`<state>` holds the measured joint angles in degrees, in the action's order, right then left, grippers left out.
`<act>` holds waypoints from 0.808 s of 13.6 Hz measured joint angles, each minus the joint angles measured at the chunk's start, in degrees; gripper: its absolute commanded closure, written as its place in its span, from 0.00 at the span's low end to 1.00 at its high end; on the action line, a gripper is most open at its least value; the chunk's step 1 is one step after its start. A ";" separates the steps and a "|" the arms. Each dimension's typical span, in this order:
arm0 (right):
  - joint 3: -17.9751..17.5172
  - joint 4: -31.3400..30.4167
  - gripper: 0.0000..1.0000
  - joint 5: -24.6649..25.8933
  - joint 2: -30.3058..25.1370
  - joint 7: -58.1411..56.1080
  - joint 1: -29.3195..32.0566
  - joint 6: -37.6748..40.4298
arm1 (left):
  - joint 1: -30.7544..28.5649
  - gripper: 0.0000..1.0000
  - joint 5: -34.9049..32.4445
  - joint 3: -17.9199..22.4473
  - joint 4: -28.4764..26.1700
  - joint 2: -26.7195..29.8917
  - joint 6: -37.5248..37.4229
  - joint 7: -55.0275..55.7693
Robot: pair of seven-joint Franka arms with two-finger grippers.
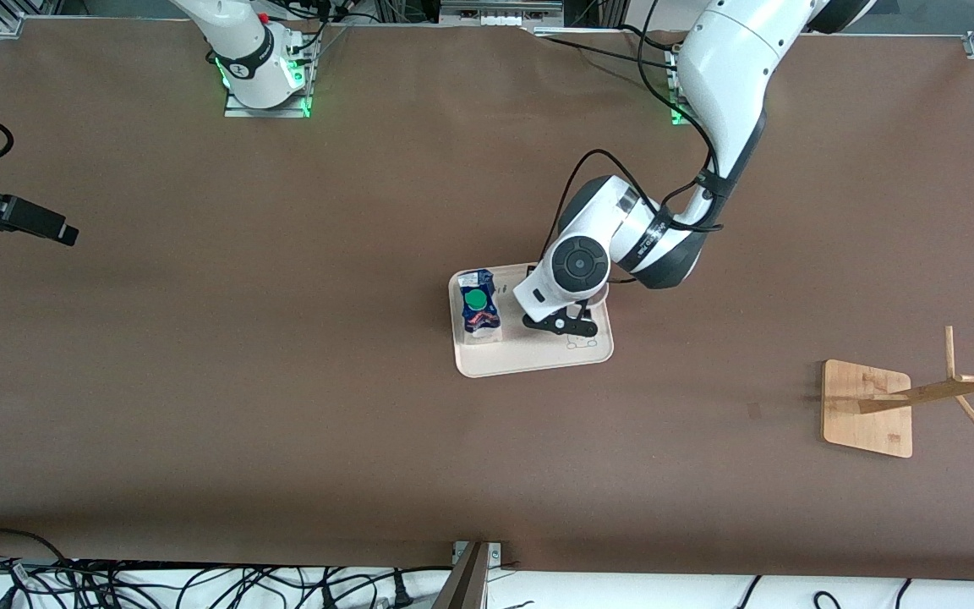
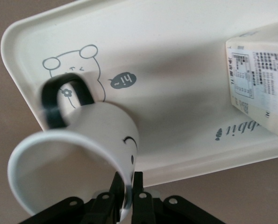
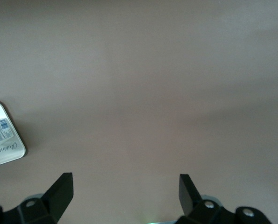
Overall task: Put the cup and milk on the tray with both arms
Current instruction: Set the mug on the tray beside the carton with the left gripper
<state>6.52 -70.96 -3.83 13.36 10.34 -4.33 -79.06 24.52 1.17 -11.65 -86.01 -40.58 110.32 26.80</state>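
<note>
- The tray [image 1: 529,359] is set near the middle of the table [image 1: 284,381], which is covered in brown.
- The milk [image 1: 479,315] is stood upright on the tray, at the end toward the right arm, with its green cap seen from above.
- The left gripper [image 1: 561,325] is held over the tray's other end, beside the milk.
- In the left wrist view, the cup [image 2: 78,154] is pinched by its rim between the left gripper's fingers [image 2: 141,203], one inside the wall and one outside.
- The cup is shown there tilted, its mouth turned toward the camera, its black handle over the bunny drawing [image 2: 75,65] printed on the tray; whether its base touches the tray cannot be told.
- The milk's printed side and the "Rabbit" lettering [image 2: 234,130] are seen in the same view.
- The right gripper [image 3: 125,191] is kept spread wide and empty over bare table toward the right arm's end, well apart from the tray; that arm is moving.
- A wooden rack [image 1: 872,406] is placed toward the left arm's end of the table, nearer the front camera than the tray.
</note>
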 measured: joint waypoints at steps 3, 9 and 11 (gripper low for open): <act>-0.72 -1.06 0.00 0.68 -0.41 0.00 -0.02 0.02 | 0.01 0.00 2.31 1.03 0.05 -0.27 0.13 0.07; -0.73 -1.76 0.00 3.33 -0.42 -9.53 0.29 0.03 | -1.64 0.00 4.63 4.18 2.20 4.61 -1.57 0.06; -0.73 -1.85 0.00 4.10 -0.42 -10.39 0.37 0.03 | -5.21 0.00 4.63 4.60 2.00 10.61 -4.19 0.02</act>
<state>5.79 -72.81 0.27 12.95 -0.05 -3.97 -79.03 19.31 5.80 -7.04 -84.01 -29.97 106.13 26.82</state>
